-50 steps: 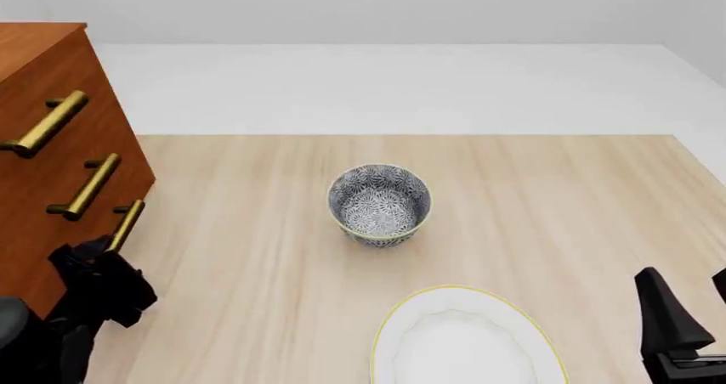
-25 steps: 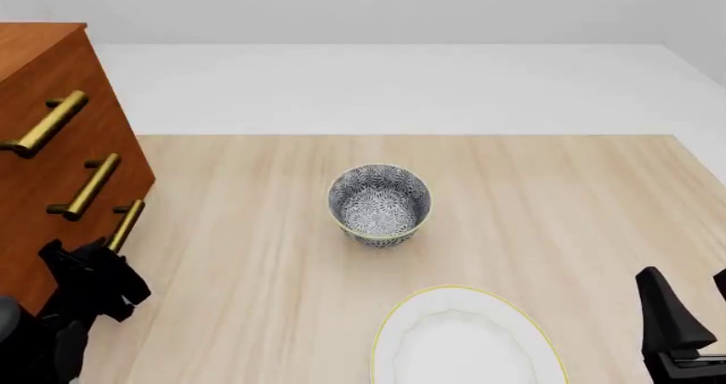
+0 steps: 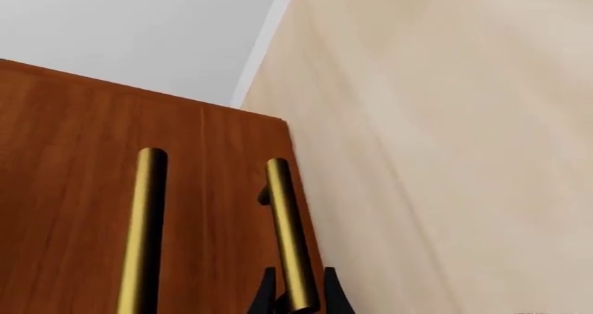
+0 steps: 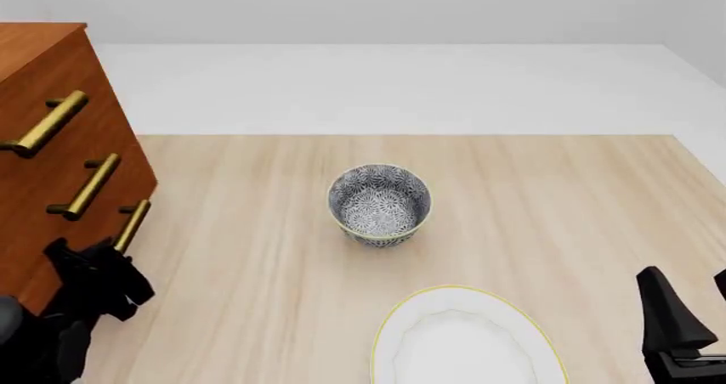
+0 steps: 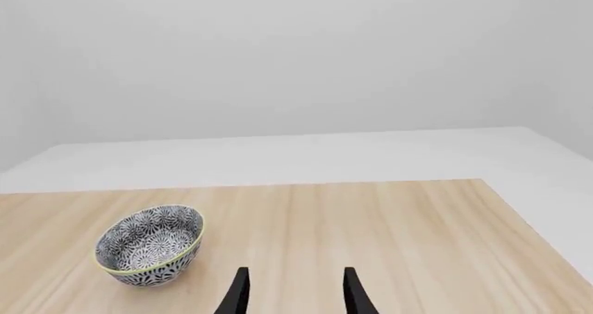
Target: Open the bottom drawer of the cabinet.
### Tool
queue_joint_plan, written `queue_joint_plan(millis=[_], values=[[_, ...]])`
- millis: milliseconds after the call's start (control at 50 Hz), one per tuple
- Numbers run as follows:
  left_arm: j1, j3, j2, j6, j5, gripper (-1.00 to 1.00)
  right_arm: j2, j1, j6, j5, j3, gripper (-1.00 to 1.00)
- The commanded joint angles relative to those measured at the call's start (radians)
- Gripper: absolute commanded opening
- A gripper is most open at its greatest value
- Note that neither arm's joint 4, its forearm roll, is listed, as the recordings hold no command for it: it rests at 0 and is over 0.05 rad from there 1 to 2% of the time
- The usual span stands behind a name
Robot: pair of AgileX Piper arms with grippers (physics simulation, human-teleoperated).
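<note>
The bottom drawer's handle (image 3: 289, 237) is being clamped between the left gripper's (image 3: 296, 301) fingers, low on the cabinet (image 4: 46, 146) at the table's left edge. The right gripper (image 5: 294, 291) is being held open above the near right, gripping nothing.

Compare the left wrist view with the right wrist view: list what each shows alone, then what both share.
Only the left wrist view shows the large reddish-brown wooden cabinet, two of its brass bar handles, and the left gripper with its black fingers on either side of the bottom drawer's brass bar handle.

Only the right wrist view shows the blue-and-white patterned bowl and the right gripper, its fingers apart around nothing.

Both show the light wooden table and the pale grey floor beyond its far edge.
</note>
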Motion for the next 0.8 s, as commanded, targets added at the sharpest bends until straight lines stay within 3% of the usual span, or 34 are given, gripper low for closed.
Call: queue_joint_plan(millis=[20,800], values=[[-0.055,0.047,-0.028,-0.01,-0.007,-1.0,0.0,0.0,0.002,0.001,-0.002,1.0],[-0.295,0.099,-0.141,-0.011,-0.007,-1.0,0.0,0.003,0.001,0.017,-0.028,1.0]])
